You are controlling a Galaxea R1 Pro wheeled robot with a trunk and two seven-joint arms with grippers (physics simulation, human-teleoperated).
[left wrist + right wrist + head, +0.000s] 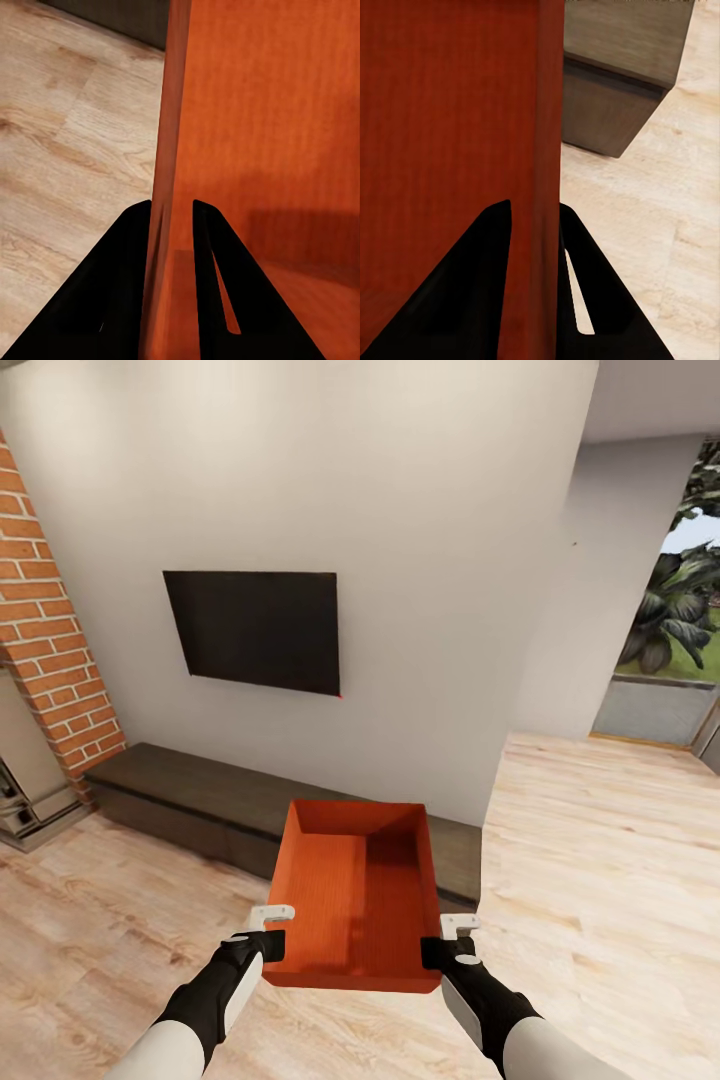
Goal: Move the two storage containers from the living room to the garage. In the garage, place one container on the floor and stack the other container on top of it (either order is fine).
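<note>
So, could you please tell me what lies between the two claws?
The orange storage container, seen in the head view: the left claw and right claw each clamp one side wall.

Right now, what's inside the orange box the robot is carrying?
Nothing. The orange box looks empty: just its bare bottom and walls, part in shadow. The left gripper and right gripper each pinch a side wall. The wood floor right underneath it is hidden.

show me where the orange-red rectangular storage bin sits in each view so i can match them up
Head view: the orange-red rectangular storage bin is low at centre, open side up, held between both pincers.
Left wrist view: its side wall runs between the left pincer fingers.
Right wrist view: its wall runs between the right pincer fingers.
Shared landmark: the light wood-plank floor.
</note>
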